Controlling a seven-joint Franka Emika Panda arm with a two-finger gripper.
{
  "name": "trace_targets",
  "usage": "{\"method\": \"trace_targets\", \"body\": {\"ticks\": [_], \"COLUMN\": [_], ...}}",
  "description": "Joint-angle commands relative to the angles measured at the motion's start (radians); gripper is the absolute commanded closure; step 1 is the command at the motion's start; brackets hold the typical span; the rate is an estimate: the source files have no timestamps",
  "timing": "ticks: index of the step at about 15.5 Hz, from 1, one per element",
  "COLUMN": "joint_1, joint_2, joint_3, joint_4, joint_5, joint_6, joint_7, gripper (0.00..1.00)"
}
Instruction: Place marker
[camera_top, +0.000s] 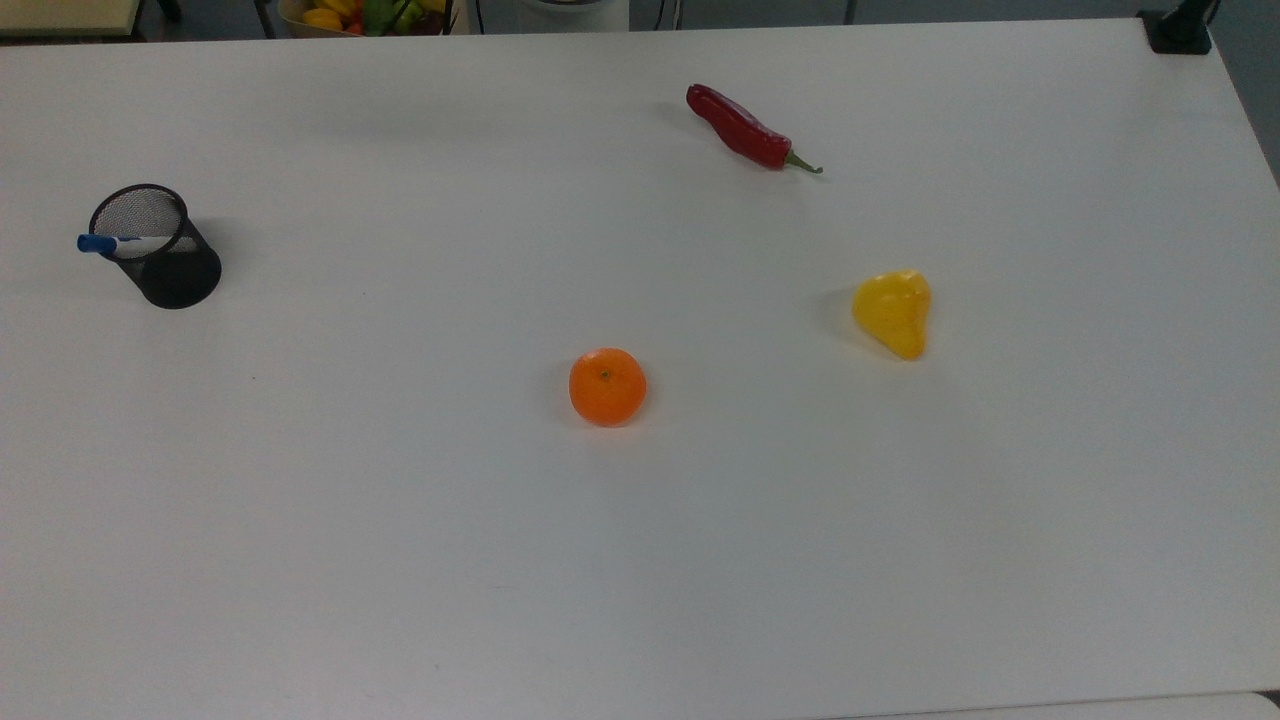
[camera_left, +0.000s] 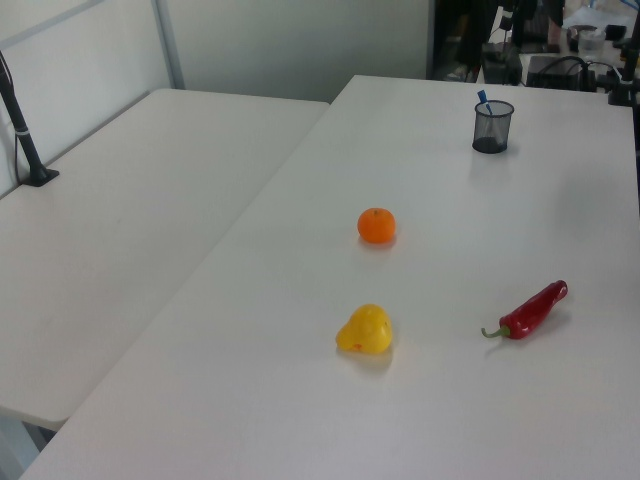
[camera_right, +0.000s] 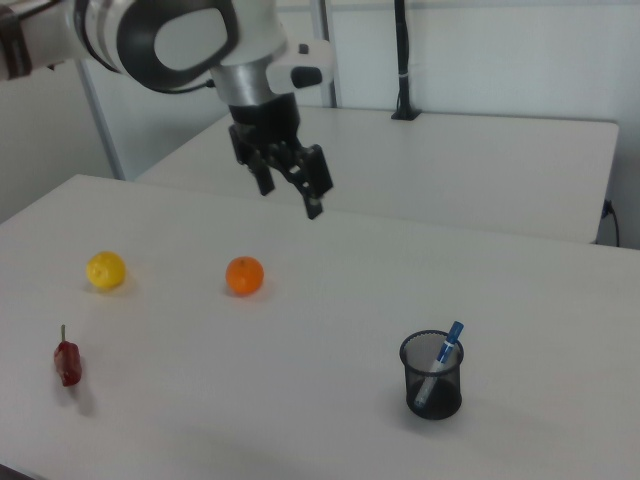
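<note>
The marker (camera_top: 112, 243) is white with a blue cap and leans inside a black mesh cup (camera_top: 165, 262) at the top view's left, cap end sticking out over the rim. The left view has the marker (camera_left: 483, 98) and cup (camera_left: 492, 128) at the far end of the table. In the right view the marker (camera_right: 444, 357) stands tilted in the cup (camera_right: 432, 385). My gripper (camera_right: 290, 198) hangs high above the table, well up and to the right view's left of the cup, open and holding nothing.
An orange (camera_top: 607, 386) lies mid-table, a yellow pepper (camera_top: 893, 312) to the top view's right of it, and a red chili (camera_top: 744, 128) farther back. A second white table (camera_left: 120, 230) adjoins in the left view. A black post base (camera_top: 1178, 30) sits at the corner.
</note>
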Motion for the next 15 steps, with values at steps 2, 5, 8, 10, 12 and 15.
{"method": "trace_targets", "body": {"ticks": [2, 5, 8, 10, 12, 15], "joint_1": [0.013, 0.031, 0.076, 0.108, 0.13, 0.186], "joint_2": [-0.041, -0.045, -0.062, -0.065, -0.065, -0.065], "joint_3": [0.069, 0.14, 0.157, 0.157, 0.155, 0.137], "joint_4": [0.047, 0.047, 0.033, 0.02, 0.001, -0.03], "joint_5": [0.088, 0.085, 0.074, 0.071, 0.069, 0.03], "joint_6": [-0.149, -0.201, -0.205, -0.202, -0.189, -0.162], "joint_7": [0.015, 0.017, 0.009, 0.014, 0.012, 0.009], "gripper": [0.0, 0.0, 0.0, 0.0, 0.0, 0.0]}}
